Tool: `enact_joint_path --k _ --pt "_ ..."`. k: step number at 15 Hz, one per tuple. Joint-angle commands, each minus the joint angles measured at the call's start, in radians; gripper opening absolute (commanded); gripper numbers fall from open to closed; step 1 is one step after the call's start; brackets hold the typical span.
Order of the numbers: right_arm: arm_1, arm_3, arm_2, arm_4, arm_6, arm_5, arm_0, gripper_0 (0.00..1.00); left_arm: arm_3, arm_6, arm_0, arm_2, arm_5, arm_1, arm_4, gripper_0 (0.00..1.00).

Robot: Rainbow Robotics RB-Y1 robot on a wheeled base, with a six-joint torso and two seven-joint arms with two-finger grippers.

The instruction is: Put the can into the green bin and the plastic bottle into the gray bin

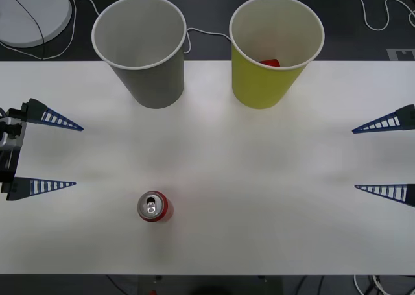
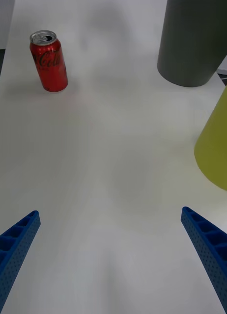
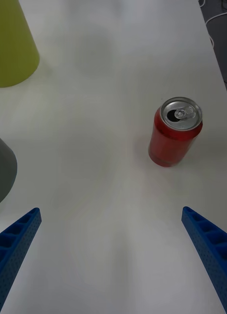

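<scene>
Red and upright, the can (image 1: 155, 207) stands on the white table (image 1: 259, 198) at about 7 o'clock; the gray bin (image 1: 141, 48) sits at 11 o'clock, the green bin (image 1: 275, 50) at 1 o'clock holding something red; left gripper (image 1: 74, 155) at 9 o'clock and right gripper (image 1: 355, 159) at 3 o'clock both spread wide, gripping nothing.

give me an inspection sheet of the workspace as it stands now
surface: white table, bare apart from the job's things
can: the can upright, opened, near the front edge on the robot's left
bins: gray bin and green bin upright side by side at the back; something red lies inside the green one
plastic bottle: nothing seen
clutter: nothing seen
grippers: left gripper and right gripper open, empty, at the table's sides
cables: white cables on the dark floor behind
surroundings: round white device behind the table
</scene>
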Motion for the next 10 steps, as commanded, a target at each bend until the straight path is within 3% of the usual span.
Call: enact_joint_path --k 1,10 --pt "0.000 0.000 0.000 0.000 0.000 0.000 0.000 1.00 0.000 0.000 0.000 0.000 0.000 0.000 0.000 1.00" --pt "0.000 0.000 0.000 0.000 0.000 0.000 0.000 1.00 0.081 -0.025 0.012 -0.049 0.000 0.005 0.061 1.00"
